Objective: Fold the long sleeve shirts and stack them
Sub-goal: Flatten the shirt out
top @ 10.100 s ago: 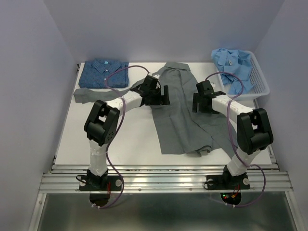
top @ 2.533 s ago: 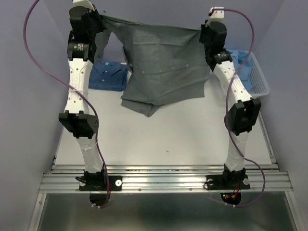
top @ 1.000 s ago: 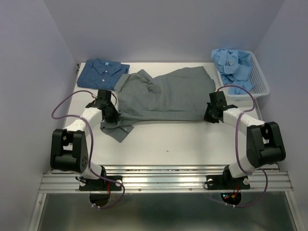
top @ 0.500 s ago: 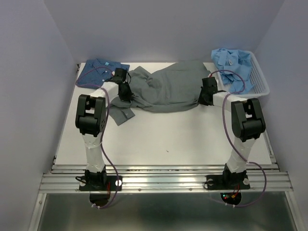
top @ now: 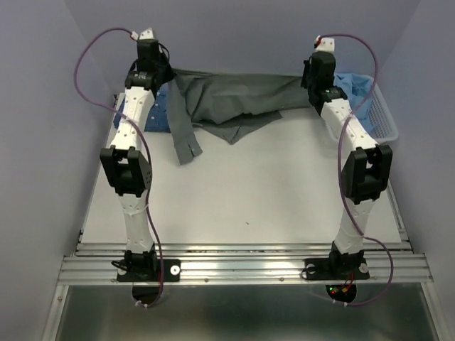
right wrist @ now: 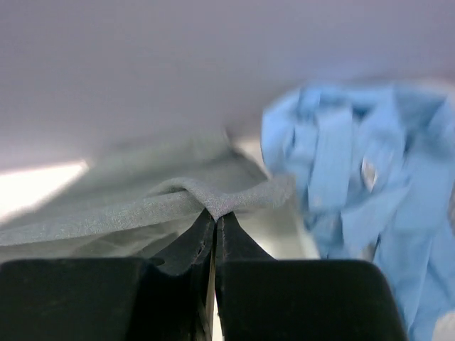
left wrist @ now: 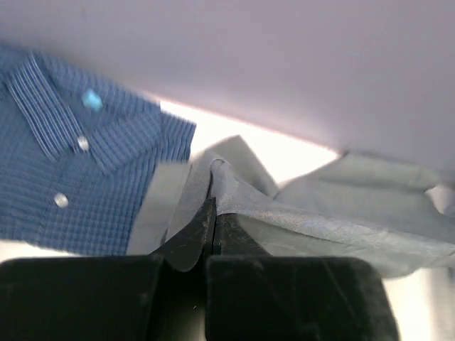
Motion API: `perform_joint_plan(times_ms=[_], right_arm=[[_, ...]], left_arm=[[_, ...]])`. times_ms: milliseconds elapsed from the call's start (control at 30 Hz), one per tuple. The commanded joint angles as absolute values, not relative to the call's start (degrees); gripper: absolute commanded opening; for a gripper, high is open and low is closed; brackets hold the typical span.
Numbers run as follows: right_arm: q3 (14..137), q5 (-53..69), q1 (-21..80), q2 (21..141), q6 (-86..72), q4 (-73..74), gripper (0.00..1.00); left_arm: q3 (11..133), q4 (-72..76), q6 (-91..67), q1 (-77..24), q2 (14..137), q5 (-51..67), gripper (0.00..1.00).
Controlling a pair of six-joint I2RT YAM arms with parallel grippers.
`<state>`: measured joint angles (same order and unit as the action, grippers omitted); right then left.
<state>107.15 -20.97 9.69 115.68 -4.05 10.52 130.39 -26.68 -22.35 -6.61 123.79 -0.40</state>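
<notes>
A dark grey long sleeve shirt (top: 234, 99) hangs stretched between my two raised arms at the back of the table, its lower part sagging onto the tabletop and one sleeve (top: 186, 142) trailing down at the left. My left gripper (top: 165, 74) is shut on the shirt's left edge; in the left wrist view the cloth (left wrist: 341, 206) runs out of the closed left gripper (left wrist: 213, 206). My right gripper (top: 311, 79) is shut on the right edge, with grey cloth (right wrist: 106, 206) pinched at the right gripper's tips (right wrist: 215, 217). A folded dark blue shirt (top: 160, 110) (left wrist: 64, 177) lies under the left arm.
A white slatted basket (top: 384, 117) at the back right holds crumpled light blue shirts (top: 359, 89) (right wrist: 355, 185), close to my right gripper. The back wall stands just behind both grippers. The white tabletop (top: 242, 192) stretches toward the arm bases.
Both arms have swung from low over the table to high at the back, lifting the grey shirt's gripped edge off the surface. Both grippers have closed on it.
</notes>
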Motion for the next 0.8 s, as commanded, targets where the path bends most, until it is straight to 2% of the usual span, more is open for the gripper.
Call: perform_joint_plan(times_ms=[0, 200, 367, 500, 633, 767], right_arm=[[117.8, -25.9, 8.3, 110.4, 6.4, 8.0, 0.01], [117.4, -26.0, 8.3, 99.8, 10.7, 4.0, 0.01], [107.7, -21.6, 8.3, 86.7, 12.0, -1.8, 0.01], [101.8, -18.5, 8.3, 73.7, 13.0, -3.8, 0.01], [95.5, -14.2, 8.3, 64.7, 12.7, -2.9, 0.02], [92.5, -11.5, 8.3, 59.1, 11.5, 5.4, 0.02]], left_arm=[[135.3, -23.8, -17.5, -3.3, 112.7, -1.6, 0.0], [123.8, -12.8, -13.2, -3.3, 95.0, -1.1, 0.0], [119.3, -11.6, -12.6, -3.3, 84.1, -3.5, 0.0], [109.8, -4.8, -11.7, -3.3, 70.3, -3.3, 0.0], [98.5, 2.0, -12.3, -3.3, 59.9, -5.0, 0.0], [92.8, 0.7, -13.1, -3.3, 55.0, -8.5, 0.0]])
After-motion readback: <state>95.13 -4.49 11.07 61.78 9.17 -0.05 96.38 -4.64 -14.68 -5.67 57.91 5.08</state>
